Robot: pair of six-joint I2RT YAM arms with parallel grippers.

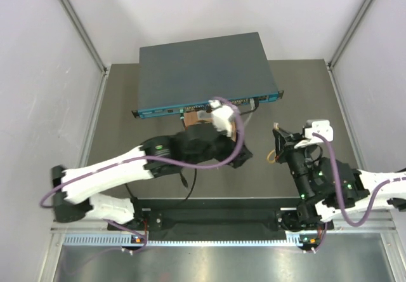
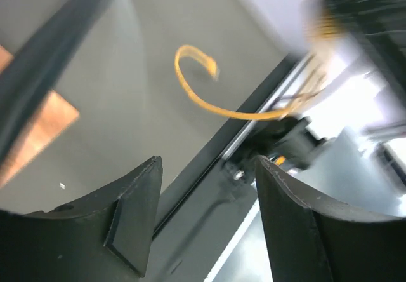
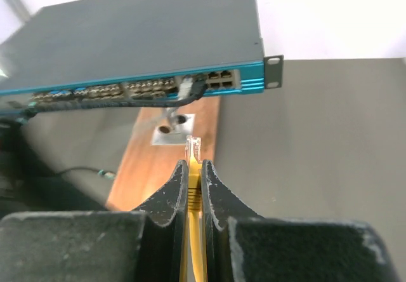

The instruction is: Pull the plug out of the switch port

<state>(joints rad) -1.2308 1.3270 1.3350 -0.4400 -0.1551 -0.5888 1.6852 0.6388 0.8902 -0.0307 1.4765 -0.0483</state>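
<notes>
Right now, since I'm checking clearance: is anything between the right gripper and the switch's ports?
Nothing blocks the gap itself. The right gripper, shut on the yellow plug, faces the switch over a wooden board; only a black cable drapes across the ports.

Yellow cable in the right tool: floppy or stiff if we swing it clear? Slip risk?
Likely floppy: the yellow cable curls in a loose loop behind the right tool. Probably light, being a thin cord with a small clear plug. It may slip; the fingers pinch only the plug's ribbed boot.
</notes>
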